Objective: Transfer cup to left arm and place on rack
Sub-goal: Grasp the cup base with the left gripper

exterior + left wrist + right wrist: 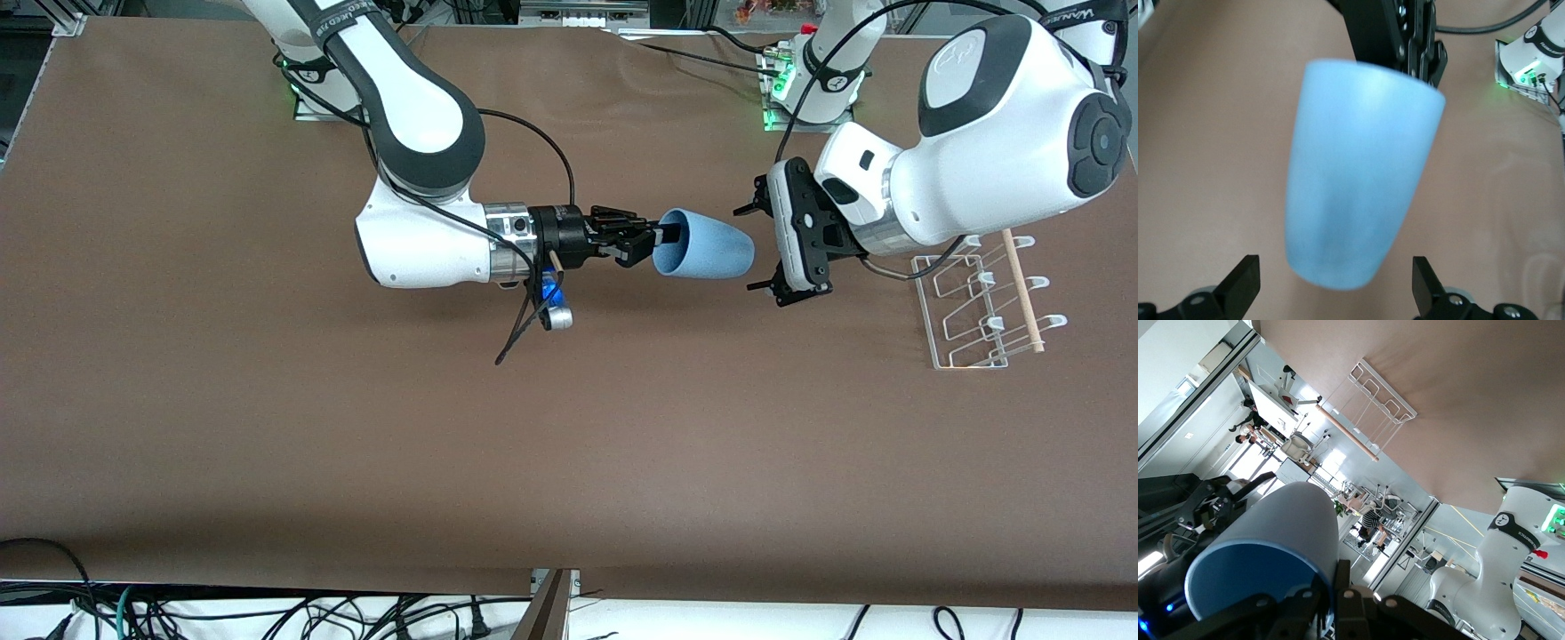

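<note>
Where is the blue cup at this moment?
The cup lies sideways in the air over the table's middle, held at its rim by the right pincer, its base pointing at the open left pincer.

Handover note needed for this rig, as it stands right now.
Right gripper: shut on the rim of the light-blue tapered plastic cup, held sideways in the air over the brown table, base toward the left gripper.
Left gripper: open, empty, its fingers either side of the cup's base, not touching.
Clear white-edged rack with its wooden dowel: at the left arm's end of the table, nothing on it.
Done: cup lifted and presented.
Left: left gripper closes, right releases, cup goes on the rack.
</note>
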Available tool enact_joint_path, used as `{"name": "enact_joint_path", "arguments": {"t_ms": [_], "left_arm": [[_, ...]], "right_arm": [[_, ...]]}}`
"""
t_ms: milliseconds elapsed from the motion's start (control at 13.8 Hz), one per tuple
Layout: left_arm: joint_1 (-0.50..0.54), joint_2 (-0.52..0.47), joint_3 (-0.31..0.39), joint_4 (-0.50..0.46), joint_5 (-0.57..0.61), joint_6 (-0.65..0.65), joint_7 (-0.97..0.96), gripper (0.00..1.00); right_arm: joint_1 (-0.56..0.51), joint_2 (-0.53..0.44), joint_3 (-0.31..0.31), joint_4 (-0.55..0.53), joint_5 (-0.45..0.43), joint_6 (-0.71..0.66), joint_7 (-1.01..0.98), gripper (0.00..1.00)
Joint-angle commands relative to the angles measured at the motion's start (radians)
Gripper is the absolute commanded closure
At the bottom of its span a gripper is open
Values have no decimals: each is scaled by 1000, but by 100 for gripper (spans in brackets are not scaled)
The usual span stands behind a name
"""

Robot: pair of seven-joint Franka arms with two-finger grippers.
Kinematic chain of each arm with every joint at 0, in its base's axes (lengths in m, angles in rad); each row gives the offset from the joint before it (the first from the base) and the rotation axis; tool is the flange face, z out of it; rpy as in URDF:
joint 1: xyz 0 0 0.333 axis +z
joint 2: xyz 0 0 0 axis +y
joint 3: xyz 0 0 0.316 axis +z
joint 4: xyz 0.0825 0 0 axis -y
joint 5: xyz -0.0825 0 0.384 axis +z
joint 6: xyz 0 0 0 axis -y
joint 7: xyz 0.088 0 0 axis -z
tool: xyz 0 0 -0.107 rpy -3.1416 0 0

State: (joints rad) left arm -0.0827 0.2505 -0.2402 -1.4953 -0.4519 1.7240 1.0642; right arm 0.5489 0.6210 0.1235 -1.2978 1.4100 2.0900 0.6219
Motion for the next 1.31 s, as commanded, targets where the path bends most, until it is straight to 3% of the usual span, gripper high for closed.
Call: {"name": "enact_joint_path", "arguments": {"t_ms": [0, 218, 291, 364, 436, 582, 655, 727, 800, 873, 1018, 1236], "left_arm": [[-23, 24, 2, 20, -22, 40, 31, 0], [-55, 59, 2, 18, -25, 40, 30, 1], [-58, 61, 1, 20, -24, 40, 31, 22], [-58, 59, 1, 21, -25, 39, 31, 52], [-57, 61, 1, 20, -25, 37, 31, 71], [-51, 59, 2, 21, -25, 32, 31, 74], [-51, 59, 2, 21, -24, 29, 31, 74], [-49, 58, 2, 23, -24, 26, 30, 74], [-46, 58, 2, 23, -24, 25, 30, 74], [-45, 56, 4, 24, -22, 23, 28, 74], [-43, 55, 12, 36, -19, -21, 16, 74], [-11, 47, 28, 38, 2, -84, 16, 74]], "right_arm": [[5, 37, 2, 54, 20, -2, 13, 100], [14, 42, 2, 60, 20, -2, 13, 100], [14, 42, 2, 60, 20, -2, 13, 100], [14, 43, 2, 60, 20, -2, 13, 100], [14, 49, 2, 60, 20, -2, 12, 100], [13, 48, 1, 60, 20, -2, 9, 100], [9, 49, -1, 60, 20, -2, 10, 79], [6, 49, -1, 60, 18, -2, 12, 49], [5, 48, -4, 60, 15, -8, 12, 30], [-1, 42, -8, 60, 7, -14, 12, 18], [-35, 31, -13, 60, -35, -34, 30, 3], [-145, 10, -15, 60, -213, -201, 38, 1]]}}
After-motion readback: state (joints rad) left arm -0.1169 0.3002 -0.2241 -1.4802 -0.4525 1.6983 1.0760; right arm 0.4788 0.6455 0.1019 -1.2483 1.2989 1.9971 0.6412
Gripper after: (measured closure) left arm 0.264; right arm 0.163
